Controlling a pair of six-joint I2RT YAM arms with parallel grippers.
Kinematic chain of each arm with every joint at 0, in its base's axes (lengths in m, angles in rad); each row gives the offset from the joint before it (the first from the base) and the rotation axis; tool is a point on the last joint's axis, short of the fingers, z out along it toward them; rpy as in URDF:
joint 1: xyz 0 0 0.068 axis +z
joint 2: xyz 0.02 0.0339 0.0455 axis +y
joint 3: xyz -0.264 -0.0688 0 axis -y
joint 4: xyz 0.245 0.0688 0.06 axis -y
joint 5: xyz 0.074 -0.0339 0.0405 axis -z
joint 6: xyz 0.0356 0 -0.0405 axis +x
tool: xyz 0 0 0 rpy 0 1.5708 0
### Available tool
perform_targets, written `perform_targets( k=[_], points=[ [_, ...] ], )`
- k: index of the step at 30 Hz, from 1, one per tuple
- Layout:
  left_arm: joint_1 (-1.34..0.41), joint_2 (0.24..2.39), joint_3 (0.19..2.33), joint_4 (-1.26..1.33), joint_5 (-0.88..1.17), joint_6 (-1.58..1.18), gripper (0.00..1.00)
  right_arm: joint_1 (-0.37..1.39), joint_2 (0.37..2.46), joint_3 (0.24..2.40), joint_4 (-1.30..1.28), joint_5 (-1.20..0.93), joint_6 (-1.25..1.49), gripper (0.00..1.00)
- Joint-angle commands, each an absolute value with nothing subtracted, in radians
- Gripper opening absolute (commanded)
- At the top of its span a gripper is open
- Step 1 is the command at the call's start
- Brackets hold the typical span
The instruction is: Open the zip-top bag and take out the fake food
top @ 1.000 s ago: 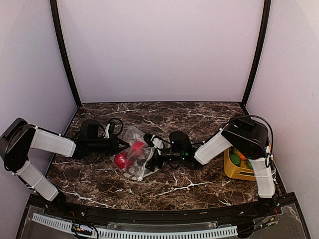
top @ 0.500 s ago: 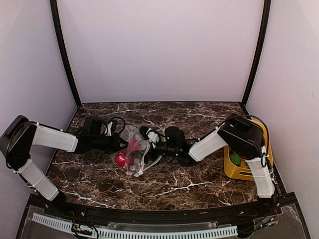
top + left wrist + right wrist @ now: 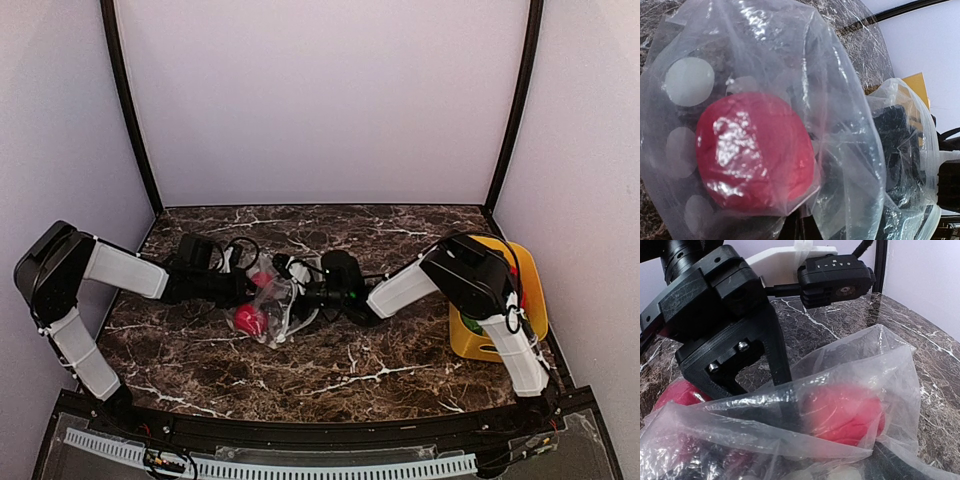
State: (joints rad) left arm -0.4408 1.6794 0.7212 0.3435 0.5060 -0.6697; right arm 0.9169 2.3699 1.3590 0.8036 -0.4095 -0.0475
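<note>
The zip-top bag (image 3: 272, 300), clear with white dots, lies bunched on the marble table between both grippers. Two red toy fruits sit inside it: one at the near left (image 3: 247, 319), one farther back (image 3: 262, 280). My left gripper (image 3: 244, 288) holds the bag's left side; in the left wrist view its dark fingertips (image 3: 800, 231) pinch plastic under a red fruit (image 3: 752, 150). My right gripper (image 3: 296, 296) holds the bag's right side. In the right wrist view the bag (image 3: 855, 365) covers its jaws, with a red fruit (image 3: 850, 410) inside and the left gripper's black body (image 3: 715, 305) just beyond.
A yellow bin (image 3: 478, 345) holding green toy vegetables (image 3: 470, 322) stands at the table's right edge, beside the right arm. Purple walls close in the back and both sides. Black cables loop near the left gripper (image 3: 232, 250).
The right gripper has shifted left and slightly toward the back. The right arm has stretched farther left, and the bag is bunched narrower between the grippers.
</note>
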Motion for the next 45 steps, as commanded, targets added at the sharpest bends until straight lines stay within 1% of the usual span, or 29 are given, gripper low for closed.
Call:
perform_targets(
  k=[1,3,5,9,14,19,26,35,40,45],
  points=[
    [-0.444,1.708,0.736,0.299,0.554,-0.635,0.01,0.914,2.425,1.421,0.752,-0.45,-0.058,0.89],
    [-0.443,1.703,0.734,0.285,0.549,-0.631,0.01,0.913,2.44,1.448,0.727,-0.446,-0.054,0.86],
    [-0.436,1.667,0.715,0.281,0.494,-0.629,0.01,0.912,2.434,1.436,0.74,-0.435,-0.047,0.84],
    [-0.409,1.569,0.684,0.253,0.434,-0.599,0.01,0.912,2.398,1.366,0.77,-0.433,-0.046,0.83],
    [-0.406,1.484,0.7,0.205,0.43,-0.528,0.01,0.912,2.352,1.302,0.772,-0.415,-0.041,0.83],
    [-0.406,1.411,0.721,0.167,0.522,-0.46,0.01,0.913,2.326,1.246,0.833,-0.421,-0.02,0.89],
    [-0.408,1.373,0.744,0.111,0.611,-0.391,0.01,0.913,2.331,1.235,0.863,-0.405,-0.007,0.98],
    [-0.408,1.373,0.761,0.095,0.656,-0.366,0.01,0.914,2.302,1.173,0.973,-0.413,0.0,0.99],
    [-0.408,1.387,0.762,0.073,0.634,-0.359,0.01,0.935,2.258,1.09,1.092,-0.297,-0.02,0.99],
    [-0.408,1.402,0.765,0.081,0.651,-0.365,0.01,0.941,2.269,1.1,1.096,-0.268,-0.031,0.99]
  ],
)
